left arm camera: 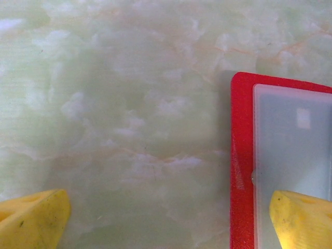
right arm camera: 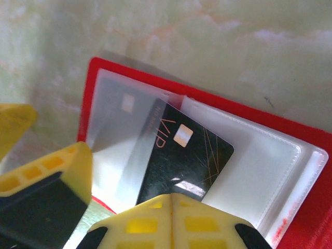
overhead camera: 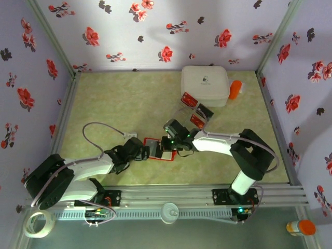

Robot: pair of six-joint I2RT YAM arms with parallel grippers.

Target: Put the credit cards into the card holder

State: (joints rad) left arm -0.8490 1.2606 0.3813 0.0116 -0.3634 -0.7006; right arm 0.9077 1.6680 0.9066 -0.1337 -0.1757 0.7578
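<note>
Right now my right tool (right arm camera: 171, 199) pinches the near edge of the black VIP card (right arm camera: 181, 155), which sits half under the clear pocket (right arm camera: 119, 129) of the open red card holder (right arm camera: 89, 98) on the worktop (right arm camera: 207, 36). My left tool (left arm camera: 166, 220) is spread, one finger (left arm camera: 301, 218) pinning the holder. I'd hold the card flat and push along the slot so the sleeve doesn't buckle.

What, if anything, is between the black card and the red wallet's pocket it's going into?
Nothing visible. The right gripper holds the black card with one edge slipped under a translucent pocket of the open card holder. The left gripper sits at the holder's edge, clear of the card.
</note>
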